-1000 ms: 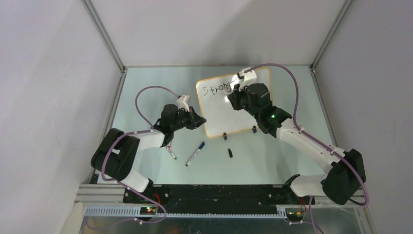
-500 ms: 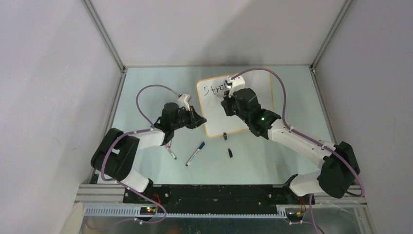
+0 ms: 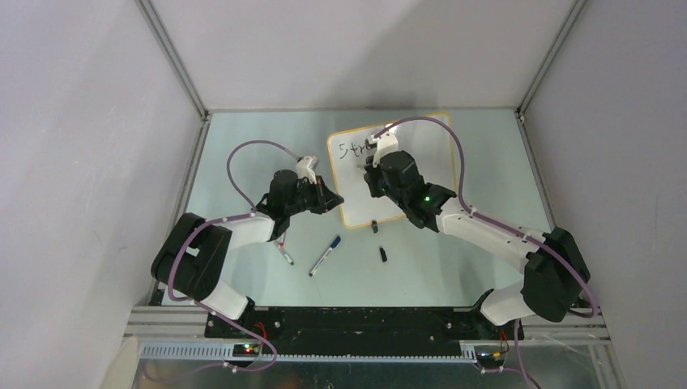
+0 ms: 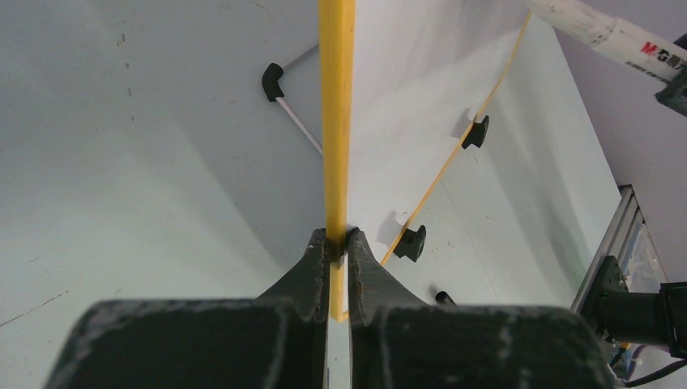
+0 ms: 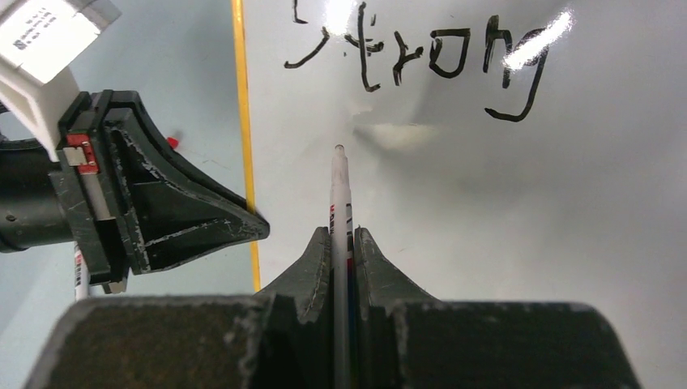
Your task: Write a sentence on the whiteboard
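The whiteboard (image 3: pixel 356 194) lies at the table's middle back, its yellow rim (image 4: pixel 336 121) running up the left wrist view. My left gripper (image 3: pixel 334 203) (image 4: pixel 338 239) is shut on the board's left edge near the near corner. My right gripper (image 3: pixel 373 168) (image 5: pixel 342 235) hovers over the board's upper left, shut on a white marker (image 5: pixel 339 194) whose tip sits just under the first letters. The sentence (image 5: pixel 421 61) reads "Strong" in black along the top. From above, only its first letters (image 3: pixel 352 150) show; the arm hides the others.
On the table in front of the board lie a blue-capped marker (image 3: pixel 324 255), a second marker (image 3: pixel 283 253) and a small black cap (image 3: pixel 382 254). A black clip foot (image 3: pixel 374 226) (image 4: pixel 411 243) juts from the board's near edge. Metal frame rails border the table.
My right gripper has carried the marker a little leftward and down, to beneath the start of "Strong". My left gripper stays at the board's left edge.
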Controlling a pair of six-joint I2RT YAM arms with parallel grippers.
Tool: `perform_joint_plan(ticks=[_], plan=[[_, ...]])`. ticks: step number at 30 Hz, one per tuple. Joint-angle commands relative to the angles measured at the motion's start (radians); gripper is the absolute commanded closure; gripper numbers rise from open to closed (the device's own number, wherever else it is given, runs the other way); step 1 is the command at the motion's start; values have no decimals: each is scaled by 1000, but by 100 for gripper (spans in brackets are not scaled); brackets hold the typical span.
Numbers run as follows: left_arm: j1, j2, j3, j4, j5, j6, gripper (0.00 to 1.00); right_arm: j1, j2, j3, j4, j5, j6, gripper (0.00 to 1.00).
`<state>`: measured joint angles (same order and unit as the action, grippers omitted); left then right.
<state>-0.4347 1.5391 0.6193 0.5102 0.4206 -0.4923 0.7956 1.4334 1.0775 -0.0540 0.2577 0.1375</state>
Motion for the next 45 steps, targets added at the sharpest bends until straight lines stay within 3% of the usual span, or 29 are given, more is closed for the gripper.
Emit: perform_joint_plan(ticks=[1, 45], plan=[[-12, 7, 31, -28, -52, 42, 100, 2, 12, 33, 29, 49, -14, 100], [-22, 0, 36, -47, -62, 56, 100, -24, 85, 114, -71, 176, 4, 100]])
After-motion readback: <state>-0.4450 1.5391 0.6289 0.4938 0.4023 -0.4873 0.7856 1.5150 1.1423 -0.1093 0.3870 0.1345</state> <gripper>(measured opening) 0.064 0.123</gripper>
